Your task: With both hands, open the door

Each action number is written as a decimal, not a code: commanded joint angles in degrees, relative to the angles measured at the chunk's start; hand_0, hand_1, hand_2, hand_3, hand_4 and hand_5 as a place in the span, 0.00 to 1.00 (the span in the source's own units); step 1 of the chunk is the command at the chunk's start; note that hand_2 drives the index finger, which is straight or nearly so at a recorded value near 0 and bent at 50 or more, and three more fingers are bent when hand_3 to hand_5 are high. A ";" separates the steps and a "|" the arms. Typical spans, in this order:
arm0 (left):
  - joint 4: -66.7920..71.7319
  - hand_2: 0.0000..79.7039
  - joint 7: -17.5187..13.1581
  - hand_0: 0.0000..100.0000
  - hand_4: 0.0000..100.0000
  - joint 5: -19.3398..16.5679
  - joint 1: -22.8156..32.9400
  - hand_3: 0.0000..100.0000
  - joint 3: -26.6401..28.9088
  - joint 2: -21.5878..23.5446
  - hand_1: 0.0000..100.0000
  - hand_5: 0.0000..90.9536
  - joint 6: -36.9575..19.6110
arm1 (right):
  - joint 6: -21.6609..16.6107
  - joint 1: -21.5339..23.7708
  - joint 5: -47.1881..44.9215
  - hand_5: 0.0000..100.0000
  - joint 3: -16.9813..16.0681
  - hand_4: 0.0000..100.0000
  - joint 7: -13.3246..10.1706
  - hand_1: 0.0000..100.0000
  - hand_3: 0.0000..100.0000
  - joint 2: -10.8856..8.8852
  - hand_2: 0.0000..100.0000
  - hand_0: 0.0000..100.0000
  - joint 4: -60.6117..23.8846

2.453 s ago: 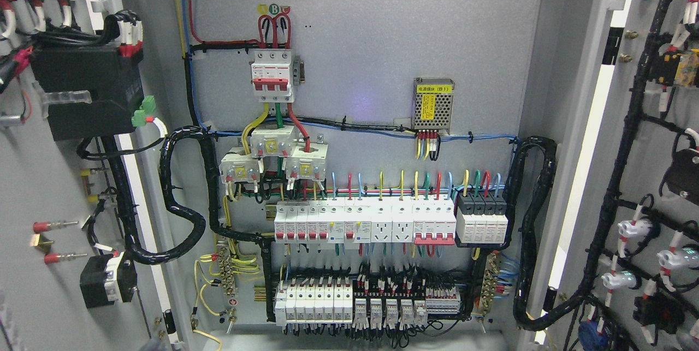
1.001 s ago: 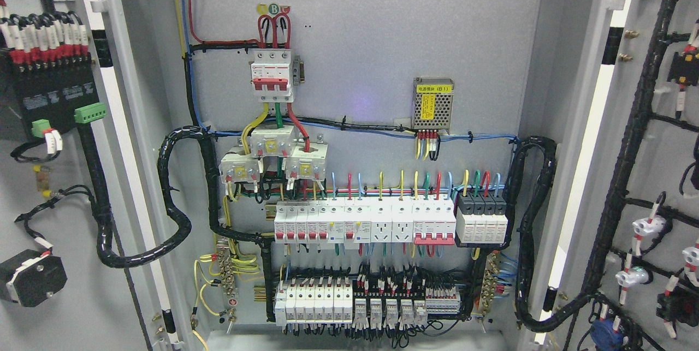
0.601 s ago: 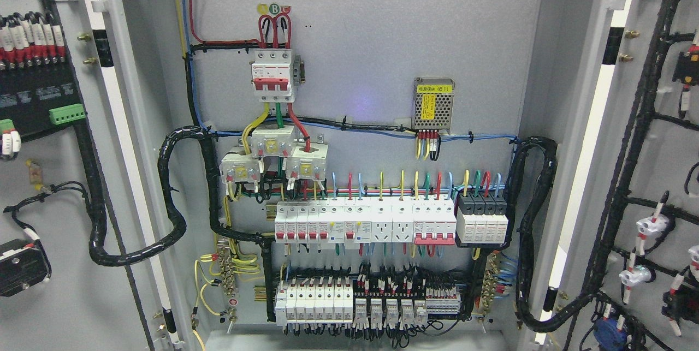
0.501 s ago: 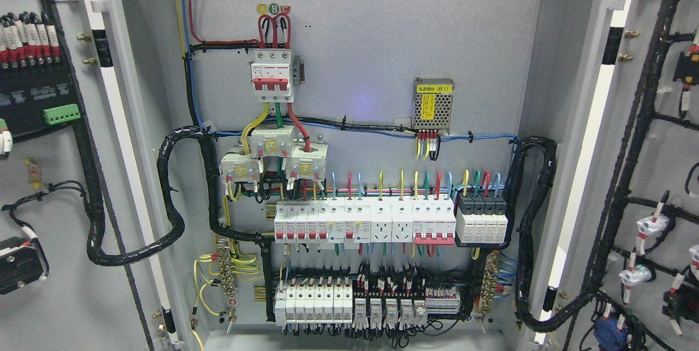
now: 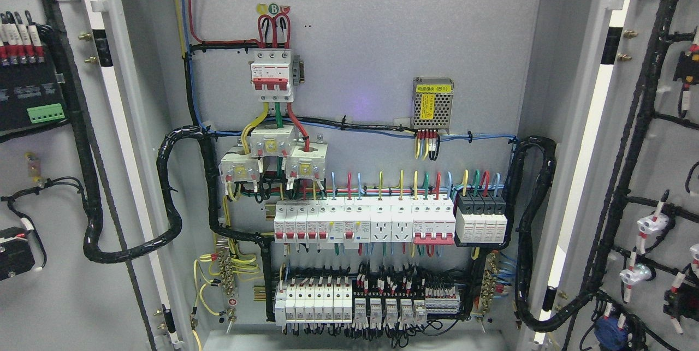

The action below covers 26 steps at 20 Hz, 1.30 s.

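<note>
left door (image 5: 65, 296): standing swung wide at the left edge, showing its inner face with a black terminal block (image 5: 27, 91) and a black wire loom (image 5: 131, 192) looping back into the cabinet.
right door (image 5: 655, 165): hanging open at the right edge, its inner face carrying a black harness (image 5: 628, 165) and small white lamp backs (image 5: 647, 225).
cabinet interior (image 5: 371, 29): lying fully exposed between the two doors, with a red-handled main breaker (image 5: 271, 76), a row of white breakers (image 5: 363, 222) and a lower row of relays (image 5: 377, 307).
hands: neither hand is showing anywhere, so i cannot tell whether they are spread, curled or gripping a door edge.
progress: i am judging the opening as essentially done, with both doors looking past square to the frame.
risk, looms: pushing either door further may be pulling those wire bundles taut at the hinge side and straining their terminals.
risk, rebound: a door let go suddenly could be swinging back toward the live parts.
risk, blind work: with the hands out of sight, fingers may be catching on door wiring unnoticed.
</note>
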 commanded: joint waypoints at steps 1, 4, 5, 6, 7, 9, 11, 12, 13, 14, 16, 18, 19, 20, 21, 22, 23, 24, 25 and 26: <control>4.78 0.00 0.22 0.12 0.00 2.18 -0.74 0.00 -1.39 1.53 0.39 0.00 -33.04 | -0.08 1.76 -0.02 0.00 0.48 0.00 0.89 0.39 0.00 -0.67 0.00 0.12 -4.10; 3.64 0.00 0.22 0.12 0.00 3.41 -0.65 0.00 -3.33 1.35 0.39 0.00 -33.04 | -0.87 2.37 0.15 0.00 2.42 0.00 0.98 0.39 0.00 -1.28 0.00 0.12 -4.54; 2.76 0.00 0.22 0.12 0.00 3.50 -0.39 0.00 -4.56 1.17 0.39 0.00 -33.04 | -0.87 2.99 0.15 0.00 2.94 0.00 1.68 0.39 0.00 -1.37 0.00 0.12 -4.98; 1.97 0.00 0.22 0.12 0.00 3.76 -0.21 0.00 -5.53 0.91 0.39 0.00 -33.04 | -0.96 3.25 0.15 0.00 3.65 0.00 2.81 0.39 0.00 -1.46 0.00 0.12 -5.42; 1.09 0.00 0.22 0.12 0.00 4.03 0.14 0.00 -6.58 0.30 0.39 0.00 -33.04 | -0.96 3.17 0.15 0.00 4.26 0.00 3.52 0.39 0.00 -1.46 0.00 0.12 -5.60; -2.07 0.00 0.22 0.12 0.00 4.29 1.36 0.00 -8.52 -1.19 0.39 0.00 -33.04 | -1.05 3.17 0.15 0.00 4.53 0.00 3.70 0.39 0.00 -2.86 0.00 0.12 -5.60; -5.58 0.00 0.22 0.12 0.00 4.12 2.86 0.00 -10.89 -3.30 0.39 0.00 -33.04 | -1.05 3.08 0.15 0.00 5.49 0.00 3.79 0.39 0.00 -3.57 0.00 0.12 -5.60; -7.60 0.00 0.22 0.12 0.00 4.12 3.56 0.00 -12.29 -4.10 0.39 0.00 -33.04 | -1.05 2.82 0.24 0.00 6.19 0.00 3.88 0.39 0.00 -3.66 0.00 0.12 -5.60; -9.79 0.00 0.22 0.12 0.00 4.12 4.35 0.00 -13.70 -4.97 0.39 0.00 -33.04 | -1.05 2.73 0.33 0.00 6.90 0.00 3.88 0.39 0.00 -4.01 0.00 0.12 -5.60; -11.73 0.00 0.22 0.12 0.00 4.12 5.40 0.00 -15.28 -5.94 0.39 0.00 -33.04 | -1.05 2.64 0.59 0.00 7.86 0.00 3.88 0.39 0.00 -4.36 0.00 0.12 -5.60; -14.90 0.00 0.22 0.12 0.00 3.94 6.90 0.00 -18.88 -7.44 0.39 0.00 -33.04 | -1.05 2.47 0.68 0.00 10.50 0.00 3.88 0.39 0.00 -4.54 0.00 0.12 -5.60; -17.98 0.00 0.22 0.12 0.00 3.59 8.57 0.00 -23.62 -8.49 0.39 0.00 -33.04 | -1.05 2.47 0.85 0.00 12.52 0.00 3.88 0.39 0.00 -4.54 0.00 0.12 -5.60; -19.38 0.00 0.22 0.12 0.00 3.50 9.19 0.00 -26.34 -8.76 0.39 0.00 -33.04 | -0.96 2.73 1.90 0.00 13.49 0.00 3.88 0.39 0.00 -4.54 0.00 0.12 -5.51; -20.09 0.00 0.22 0.12 0.00 3.42 9.63 0.00 -28.98 -8.76 0.39 0.00 -33.04 | -0.96 2.73 3.56 0.00 14.71 0.00 3.88 0.39 0.00 -4.54 0.00 0.12 -5.34; -20.71 0.00 0.22 0.12 0.00 3.15 9.89 0.00 -31.27 -8.76 0.39 0.00 -33.04 | -0.96 2.64 5.23 0.00 16.12 0.00 3.88 0.39 0.00 -4.54 0.00 0.12 -5.16; -21.50 0.00 0.31 0.12 0.00 2.80 10.24 0.00 -33.38 -8.85 0.39 0.00 -33.04 | -0.96 2.64 6.47 0.00 17.44 0.00 3.88 0.39 0.00 -4.36 0.00 0.12 -4.99; -22.03 0.00 0.31 0.12 0.00 2.02 10.77 0.00 -35.23 -9.02 0.39 0.00 -32.96 | -0.96 2.64 7.09 0.00 18.84 0.00 3.88 0.39 0.00 -4.10 0.00 0.12 -4.81; -22.29 0.00 0.31 0.12 0.00 0.88 11.38 0.00 -36.98 -9.55 0.39 0.00 -32.52 | -0.87 2.64 7.62 0.00 20.16 0.00 3.79 0.39 0.00 -3.84 0.00 0.12 -4.63; -22.82 0.00 0.31 0.12 0.00 -0.79 12.08 0.00 -38.66 -10.60 0.39 0.00 -31.73 | -0.78 2.64 8.58 0.00 21.57 0.00 3.71 0.39 0.00 -3.66 0.00 0.12 -3.94; -23.43 0.00 0.22 0.12 0.00 -2.28 12.79 0.00 -40.15 -11.91 0.39 0.00 -30.59 | -0.78 2.64 9.63 0.00 23.15 0.00 3.70 0.39 0.00 -3.48 0.00 0.12 -2.88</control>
